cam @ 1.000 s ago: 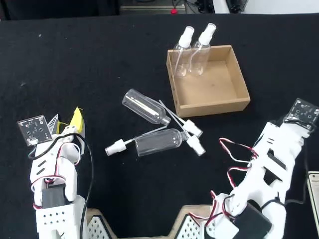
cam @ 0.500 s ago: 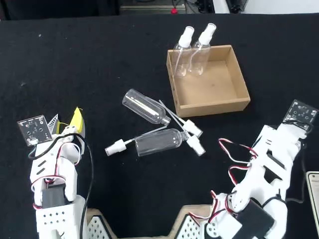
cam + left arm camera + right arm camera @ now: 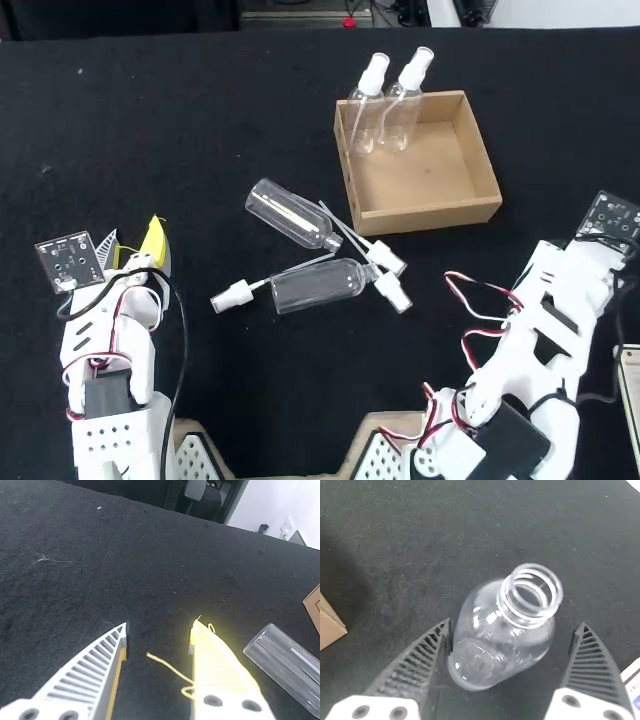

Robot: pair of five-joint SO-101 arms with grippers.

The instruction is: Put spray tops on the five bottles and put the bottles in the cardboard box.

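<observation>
The left claw (image 3: 159, 625) hangs released over bare worktop (image 3: 100, 555). A lying bottle (image 3: 287, 662) sits off beside its yellow finger, outside the gap. Farther right, the right claw (image 3: 514, 625) is spread wide, unclenched. An uncapped bottle (image 3: 490, 655) stands between its jaws, threaded neck pointing up toward the wrist. The right arm is therefore nearer, and its grip would likely close across the bottle's body.

Two capped bottles (image 3: 380, 110) in your cardboard box (image 3: 425, 212), far-left corner. Two lying bottles (image 3: 290, 213) on the table (image 3: 200, 120) left-front of it, spray tops (image 3: 393, 292) beside. An uncapped bottle (image 3: 490, 650) sits between your right gripper's (image 3: 514, 625) jaws.
</observation>
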